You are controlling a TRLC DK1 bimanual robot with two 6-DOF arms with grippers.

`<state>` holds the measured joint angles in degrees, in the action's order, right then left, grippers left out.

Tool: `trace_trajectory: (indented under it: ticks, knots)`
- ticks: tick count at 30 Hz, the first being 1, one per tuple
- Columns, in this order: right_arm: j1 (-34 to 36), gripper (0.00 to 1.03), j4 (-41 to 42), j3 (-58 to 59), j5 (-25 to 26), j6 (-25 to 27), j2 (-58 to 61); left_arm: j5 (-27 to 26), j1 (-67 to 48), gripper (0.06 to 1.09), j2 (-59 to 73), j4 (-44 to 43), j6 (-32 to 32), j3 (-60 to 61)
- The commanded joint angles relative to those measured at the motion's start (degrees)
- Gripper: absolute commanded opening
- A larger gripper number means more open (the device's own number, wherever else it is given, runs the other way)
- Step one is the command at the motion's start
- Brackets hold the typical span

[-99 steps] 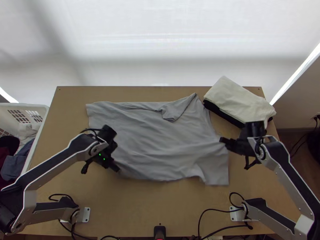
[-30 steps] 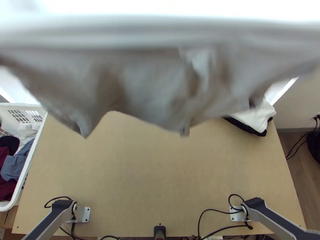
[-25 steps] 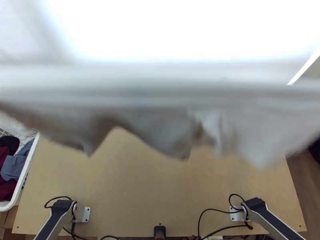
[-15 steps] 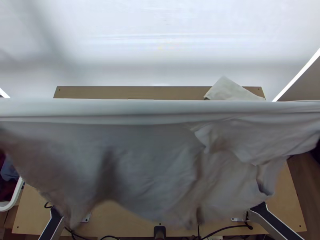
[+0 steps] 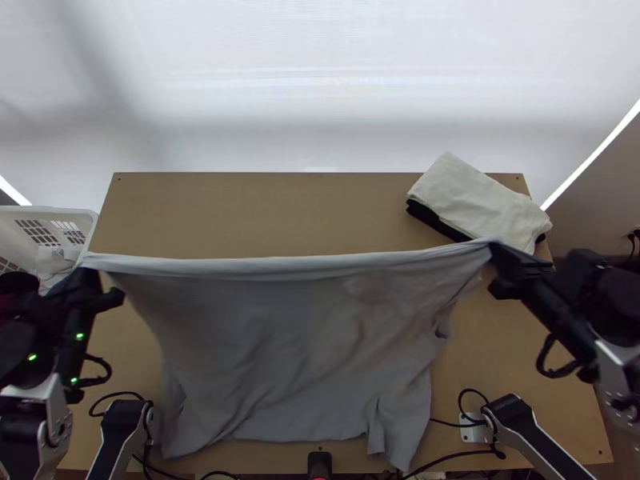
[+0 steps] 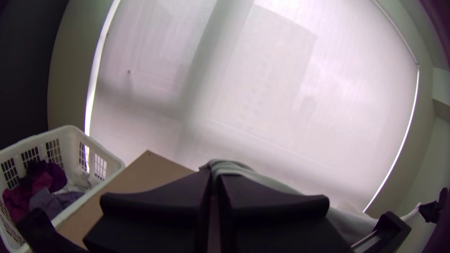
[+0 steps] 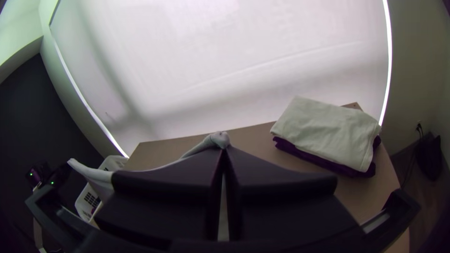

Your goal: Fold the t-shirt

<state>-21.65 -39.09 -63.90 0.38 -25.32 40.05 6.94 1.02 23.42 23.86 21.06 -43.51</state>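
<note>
The grey t-shirt hangs between both grippers, its upper edge stretched taut across the table and its lower part draping toward the near edge. My left gripper pinches one end of that edge at the left; in the left wrist view the same gripper is closed on a bunched bit of cloth. At the other end, on the right, my right gripper holds the opposite corner; in the right wrist view this gripper has a small knob of cloth at its tips.
A folded cream cloth lies on a black one at the table's far right. A white laundry basket with clothes stands off the left side. Cables run along the near edge.
The t-shirt lay spread on the table, then was lifted high across the view. It has since come down and toward the near edge, stretched between the two grippers.
</note>
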Motion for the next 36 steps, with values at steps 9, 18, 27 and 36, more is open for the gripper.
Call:
trace_trajectory:
  ticks: [9,18,27,36]
  knots:
    - [0.7,0.03,10.1,7.6,-3.5,-3.0,12.1,-2.9,0.5,0.09,16.3,-13.4,1.8,4.2]
    - [4.1,0.03,11.3,3.2,-5.4,-3.4,28.2,-4.2,1.8,0.10,33.8,-12.7,1.5,-3.3]
    - [7.5,0.03,10.3,-5.6,-5.0,-3.6,43.7,-4.6,3.8,0.10,49.8,-12.3,1.6,-11.4]
    - [8.4,0.03,9.8,-15.9,-3.0,-5.2,56.9,-4.7,4.9,0.10,60.9,-12.8,1.6,-17.5]
